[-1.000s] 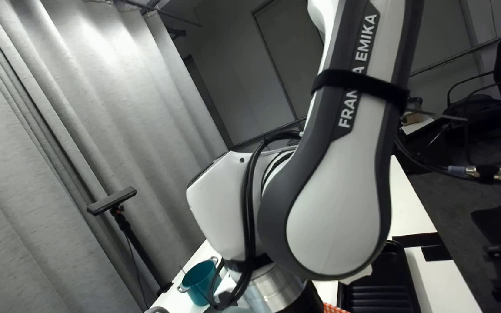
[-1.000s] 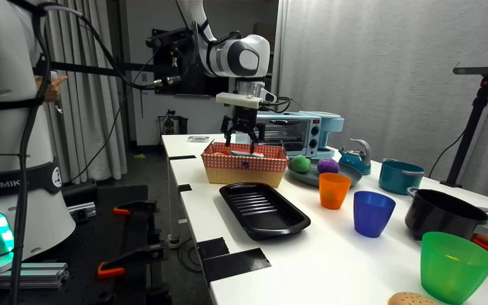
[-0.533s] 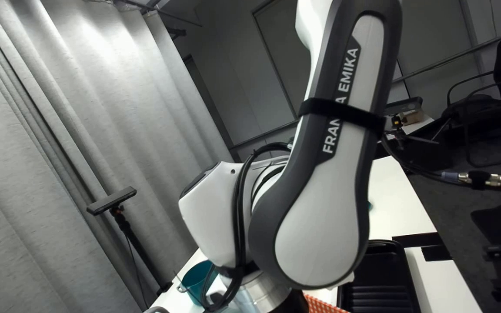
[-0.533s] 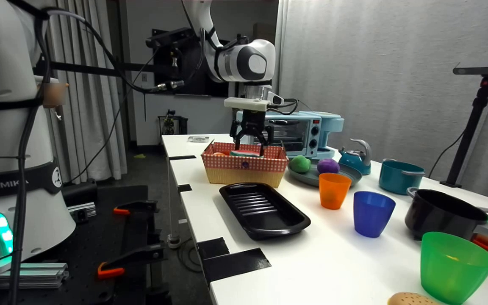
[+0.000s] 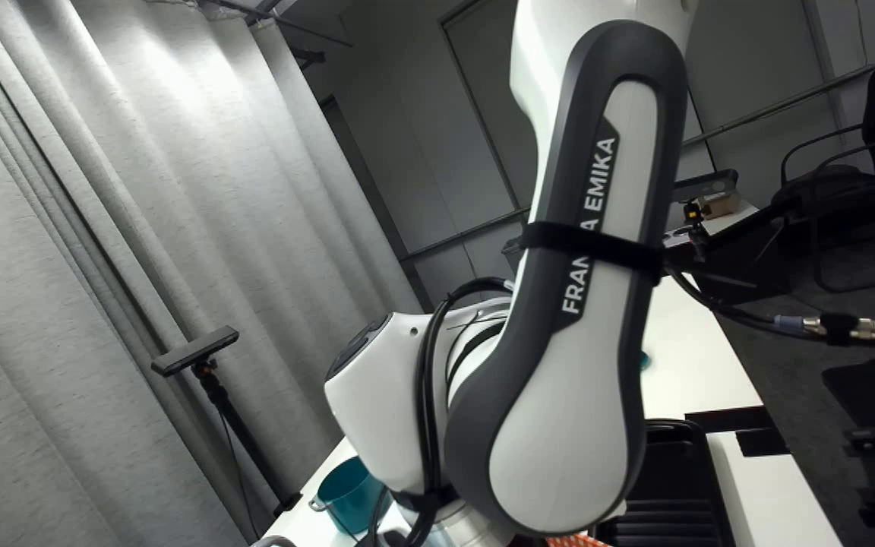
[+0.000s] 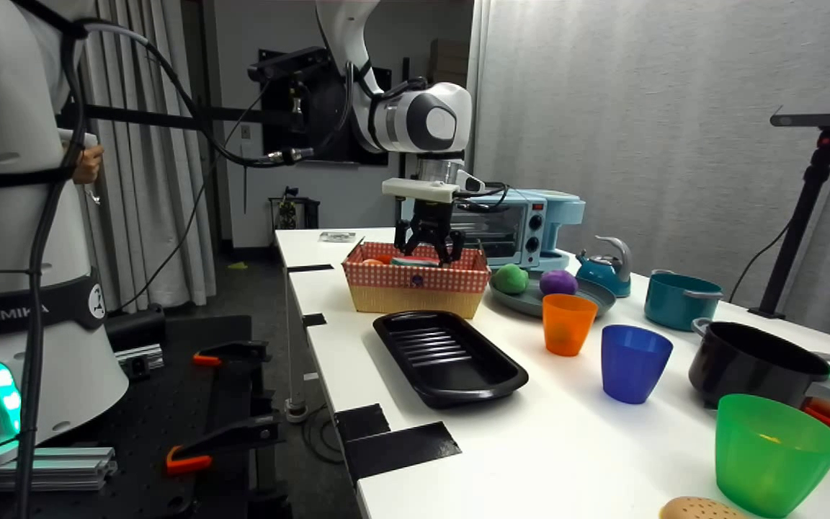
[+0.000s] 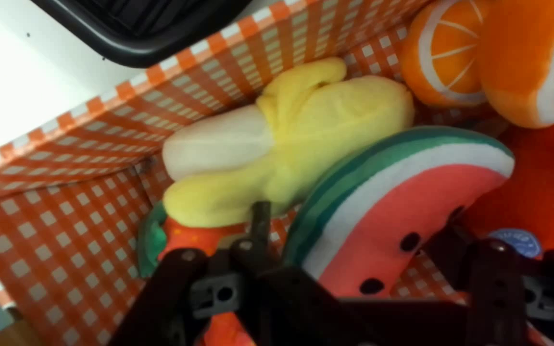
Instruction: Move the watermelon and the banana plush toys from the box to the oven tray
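The watermelon plush (image 7: 402,202), a red slice with a green rind, lies in the red-checked box (image 6: 415,292); its top shows in an exterior view (image 6: 415,262). The yellow and white banana plush (image 7: 339,120) lies beside it against the box wall (image 7: 200,77); it is hidden in both exterior views. My gripper (image 7: 352,230) is open, with its fingers down in the box (image 6: 427,254). One finger is between the banana and the rind, the other is by the slice's red edge. The black oven tray (image 6: 451,360) stands beside the box and also shows in the wrist view (image 7: 137,43).
Orange plushes (image 7: 450,53), a strawberry plush (image 7: 185,235) and a red plush (image 7: 546,182) share the box. A plate (image 6: 595,295) with green and purple toys, a toaster oven (image 6: 494,231), an orange cup (image 6: 568,324) and a blue cup (image 6: 635,364) stand nearby.
My gripper has moved down into the box and a little to the right in the exterior view that shows it, staying open around the watermelon. The toys, box and tray have not visibly moved.
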`<state>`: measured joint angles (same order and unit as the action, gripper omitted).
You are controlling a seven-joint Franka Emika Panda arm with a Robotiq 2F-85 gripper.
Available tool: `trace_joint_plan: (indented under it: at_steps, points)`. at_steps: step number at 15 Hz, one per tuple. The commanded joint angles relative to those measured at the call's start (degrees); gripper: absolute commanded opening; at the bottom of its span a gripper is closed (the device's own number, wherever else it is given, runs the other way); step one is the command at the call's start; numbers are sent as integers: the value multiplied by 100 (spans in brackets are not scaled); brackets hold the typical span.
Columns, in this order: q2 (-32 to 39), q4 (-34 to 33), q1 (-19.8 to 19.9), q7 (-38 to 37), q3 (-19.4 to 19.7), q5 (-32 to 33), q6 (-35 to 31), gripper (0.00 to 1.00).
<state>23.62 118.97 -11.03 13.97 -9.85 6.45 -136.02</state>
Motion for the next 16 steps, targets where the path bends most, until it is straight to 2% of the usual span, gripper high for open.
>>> trace_joint_plan:
  at_steps: [1,5,8,10,12,16]
  points:
    - [95,-141,-41,-224,39,145,7,49]
    - [-39,-87,-49,-267,28,162,58,18]
    - [-236,3,-42,-266,17,156,111,2]
    - [-435,93,-10,-250,6,113,161,5]
    - [-675,192,34,-225,-4,59,185,1]
    - [-1179,387,124,-192,53,61,172,4]
